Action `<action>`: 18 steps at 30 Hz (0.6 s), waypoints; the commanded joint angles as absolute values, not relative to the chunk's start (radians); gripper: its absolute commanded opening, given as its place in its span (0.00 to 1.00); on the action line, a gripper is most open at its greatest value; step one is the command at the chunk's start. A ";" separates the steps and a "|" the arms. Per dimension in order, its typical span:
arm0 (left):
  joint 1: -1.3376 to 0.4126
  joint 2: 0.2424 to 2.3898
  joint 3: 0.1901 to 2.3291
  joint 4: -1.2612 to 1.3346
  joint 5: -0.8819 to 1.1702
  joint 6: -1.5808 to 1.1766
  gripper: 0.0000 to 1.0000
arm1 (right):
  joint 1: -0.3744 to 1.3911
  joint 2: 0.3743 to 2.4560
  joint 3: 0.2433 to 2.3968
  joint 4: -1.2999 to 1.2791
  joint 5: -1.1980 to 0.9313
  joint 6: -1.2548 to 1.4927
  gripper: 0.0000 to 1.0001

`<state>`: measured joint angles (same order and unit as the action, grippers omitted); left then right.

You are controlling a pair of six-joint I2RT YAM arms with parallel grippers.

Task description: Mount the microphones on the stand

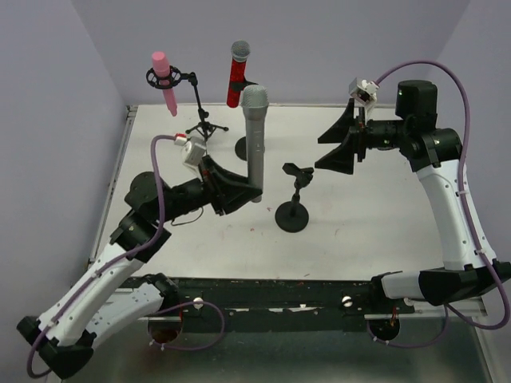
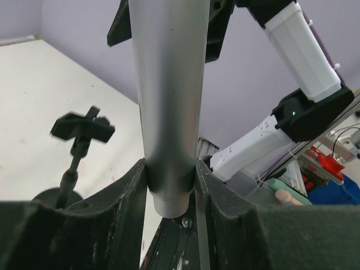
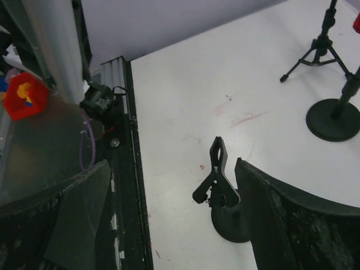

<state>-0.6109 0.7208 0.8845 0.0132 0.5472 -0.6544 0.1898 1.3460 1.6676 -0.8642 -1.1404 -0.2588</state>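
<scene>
My left gripper (image 2: 171, 185) is clamped on the lower end of the upright silver-grey stick microphone (image 2: 169, 84), mid-table. Beside it stands a black round-based clip stand (image 1: 292, 199). My right gripper (image 1: 339, 144) is spread wide just right of the middle. At the far edge, the all-pink microphone (image 1: 165, 80) and the red microphone with silver mesh head (image 1: 236, 76) sit in stands.

Diffuse overhead light, even across the white table (image 1: 359, 231); shadows under the round stand base (image 1: 291, 217) are faint and soft. Left wrist view: a broad, dull sheen runs down the silver-grey microphone (image 2: 169, 101), background blurred. Right wrist view: dim, soft foreground at lower left.
</scene>
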 commanded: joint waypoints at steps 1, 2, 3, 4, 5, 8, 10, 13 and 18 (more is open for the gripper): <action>-0.747 0.918 1.011 0.170 0.362 -0.641 0.00 | 0.193 1.358 1.710 -0.781 -1.323 -0.088 1.00; -0.770 0.958 1.040 0.181 0.348 -0.650 0.00 | 0.193 1.356 1.706 -0.738 -1.368 -0.024 1.00; -0.785 0.995 1.066 0.192 0.333 -0.664 0.00 | 0.193 1.351 1.700 -0.686 -1.388 0.050 1.00; -0.807 1.021 1.081 0.207 0.312 -0.672 0.00 | 0.193 1.344 1.695 -0.649 -1.391 0.093 1.00; -0.828 1.047 1.095 0.228 0.286 -0.672 0.00 | 0.193 1.339 1.694 -0.622 -1.387 0.125 1.00; -0.880 1.101 1.120 0.270 0.223 -0.675 0.00 | 0.193 1.336 1.683 -0.597 -1.365 0.153 1.00; -0.903 1.127 1.126 0.294 0.190 -0.681 0.00 | 0.193 1.330 1.649 -0.530 -1.379 0.216 1.00; -0.926 1.160 1.132 0.324 0.179 -0.695 0.00 | 0.193 1.318 1.600 -0.444 -1.362 0.293 1.00; -0.957 1.209 1.158 0.347 0.150 -0.696 0.00 | 0.193 1.283 1.467 -0.171 -1.382 0.527 1.00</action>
<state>-0.9318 1.1797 1.1076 0.2523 0.2131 -0.6861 0.1909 1.3216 1.5600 -0.4408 -1.3403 0.2794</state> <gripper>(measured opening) 0.418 0.997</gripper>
